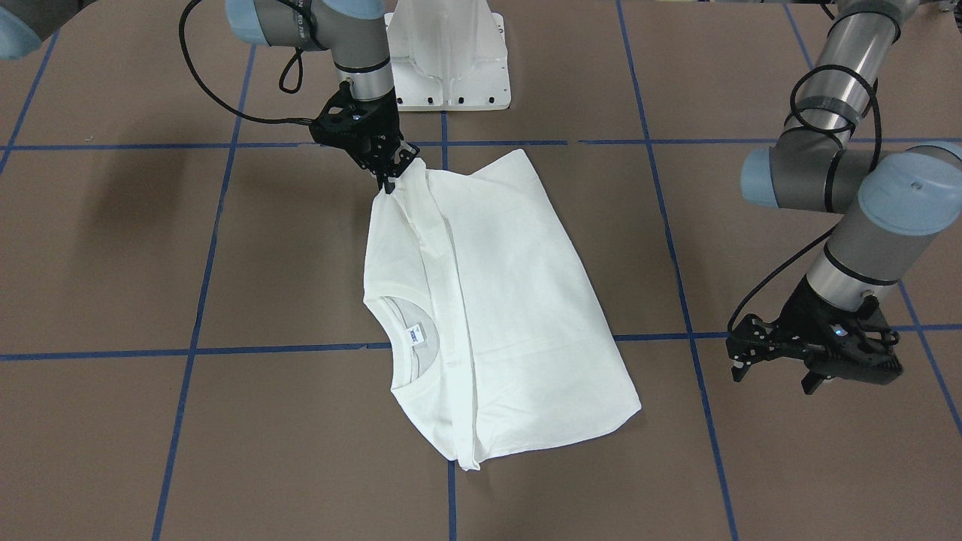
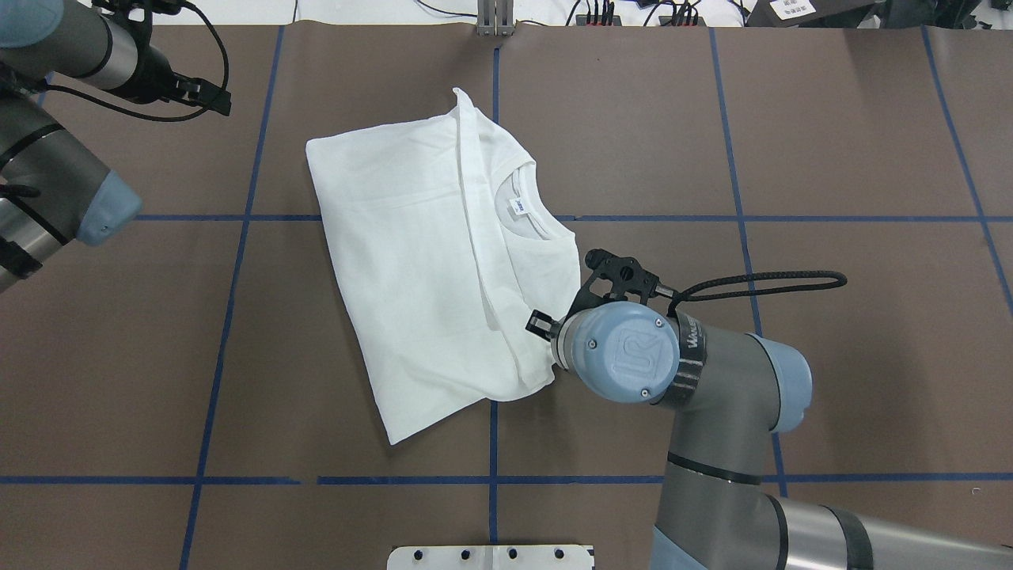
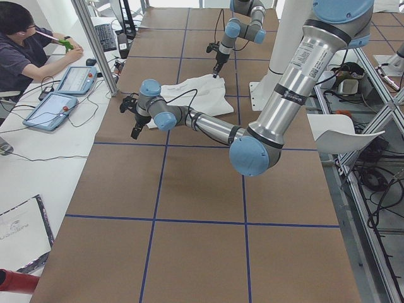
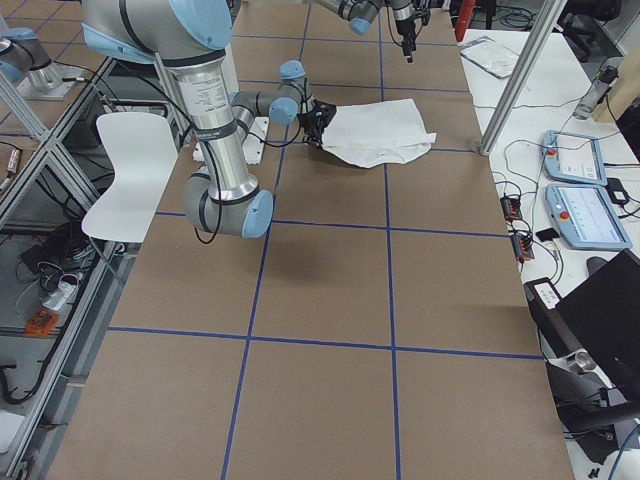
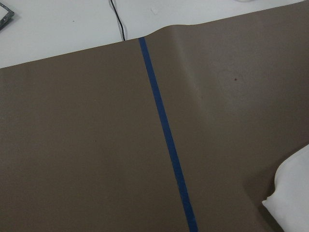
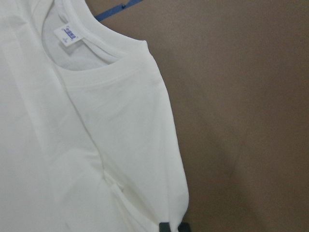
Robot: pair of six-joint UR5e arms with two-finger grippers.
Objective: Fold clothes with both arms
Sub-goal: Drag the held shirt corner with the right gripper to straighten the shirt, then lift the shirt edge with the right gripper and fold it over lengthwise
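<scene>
Two robot arms reach over a brown table (image 1: 150,248) marked into squares by blue tape lines (image 1: 201,285). A white T-shirt (image 1: 511,300) lies near the table's middle, partly folded lengthwise, with its collar (image 1: 398,361) and neck label (image 1: 415,333) facing up. Its sleeves are tucked out of sight and no print shows.

The right gripper (image 1: 387,179) is clenched on a corner of the T-shirt at the end nearest the white pedestal base (image 1: 451,68), drawing the cloth into a small peak. From overhead, the wrist hides its fingers. The left gripper (image 1: 774,376) hangs well apart from the T-shirt, jaws spread, grasping nothing. Its wrist camera catches bare table, a sliver of white cloth and the white surface beyond the table's edge.

Beyond the table's edge a person (image 3: 19,44), partly cut off, sits by two tablets (image 3: 77,79) on a white surface.
</scene>
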